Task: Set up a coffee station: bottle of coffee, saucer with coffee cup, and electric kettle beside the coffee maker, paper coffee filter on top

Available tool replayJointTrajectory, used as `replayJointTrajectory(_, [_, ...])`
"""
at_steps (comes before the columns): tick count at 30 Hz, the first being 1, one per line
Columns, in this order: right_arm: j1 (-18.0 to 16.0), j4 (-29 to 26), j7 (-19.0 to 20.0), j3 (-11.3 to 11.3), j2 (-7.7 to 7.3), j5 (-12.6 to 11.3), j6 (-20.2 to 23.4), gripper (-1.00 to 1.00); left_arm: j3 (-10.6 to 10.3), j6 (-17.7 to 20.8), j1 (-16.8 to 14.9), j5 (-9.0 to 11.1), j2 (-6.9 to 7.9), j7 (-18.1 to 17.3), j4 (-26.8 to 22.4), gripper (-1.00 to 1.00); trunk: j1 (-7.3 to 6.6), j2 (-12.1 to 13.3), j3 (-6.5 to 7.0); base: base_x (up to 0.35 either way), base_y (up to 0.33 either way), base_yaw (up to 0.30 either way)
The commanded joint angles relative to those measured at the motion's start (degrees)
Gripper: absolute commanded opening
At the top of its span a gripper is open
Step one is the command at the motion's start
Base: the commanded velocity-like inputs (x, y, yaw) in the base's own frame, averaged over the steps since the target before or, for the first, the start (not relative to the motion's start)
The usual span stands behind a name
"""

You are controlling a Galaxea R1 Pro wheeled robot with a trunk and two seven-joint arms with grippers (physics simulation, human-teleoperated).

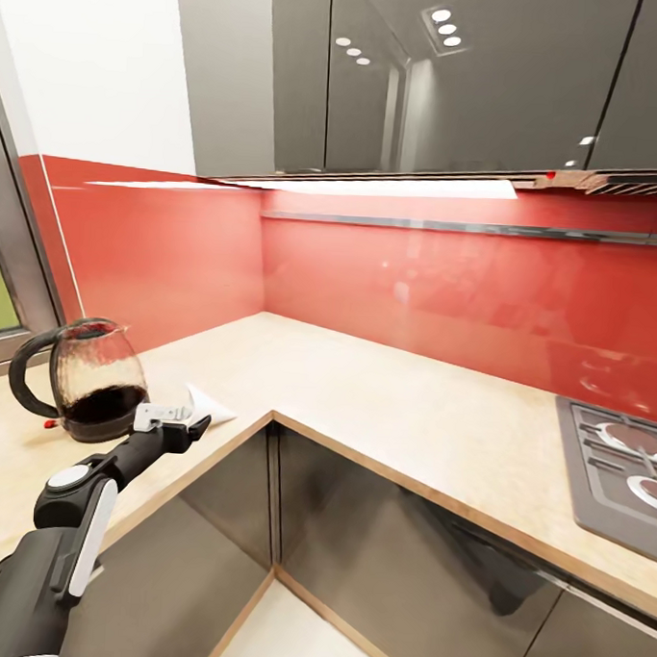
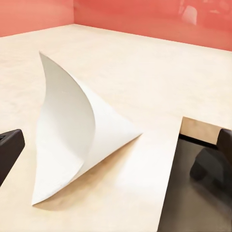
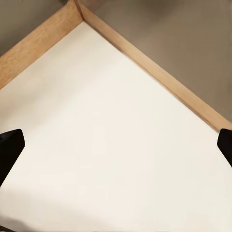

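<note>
one arm reaches out: the left gripper [image 1: 191, 421], jaws wide, sits just before the paper coffee filter [image 2: 77, 135] on the counter [image 1: 402, 390] edge. to the left stands the electric kettle [image 1: 93, 379]. closing carelessly may crush the thin paper or push it off.

The white smooth paper cone filter [image 1: 209, 406] lies partly hidden behind the left arm's white-and-black gripper [image 1: 191, 421] in the head view. The dark steel hob [image 1: 617, 476] is cut off by the picture's right edge. In each wrist view the black fingertips [image 2: 8, 147] [image 3: 7, 145] are cropped at the sides.
</note>
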Motion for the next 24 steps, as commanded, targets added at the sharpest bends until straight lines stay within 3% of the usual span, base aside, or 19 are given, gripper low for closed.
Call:
replayJointTrajectory(1, [-0.04,0.01,-0.12,0.13,-0.03,0.48,-0.24,1.00,0.09,0.38,-0.05,0.03,-0.01,-0.29,-0.06,1.00,0.00,-0.03,-0.06,0.024,0.000,0.000])
replayJointTrajectory(11, [-0.04,0.05,-0.12,0.13,-0.03,0.51,-0.24,1.00,0.06,0.38,-0.05,0.06,-0.01,-0.29,-0.01,1.00,0.00,-0.03,-0.06,0.088,0.000,0.000])
replayJointTrajectory(19, [-0.04,0.04,-0.12,0.13,-0.03,0.49,-0.26,1.00,-1.27,0.38,-0.05,0.02,-0.01,-0.33,0.94,1.00,0.00,-0.03,-0.06,0.009,0.000,0.000])
replayJointTrajectory(24, [-0.04,0.07,-0.12,0.13,-0.03,0.50,-0.24,1.00,-1.69,0.38,-0.05,-0.04,-0.01,-2.92,2.89,1.00,0.00,-0.03,-0.06,0.001,0.000,0.000])
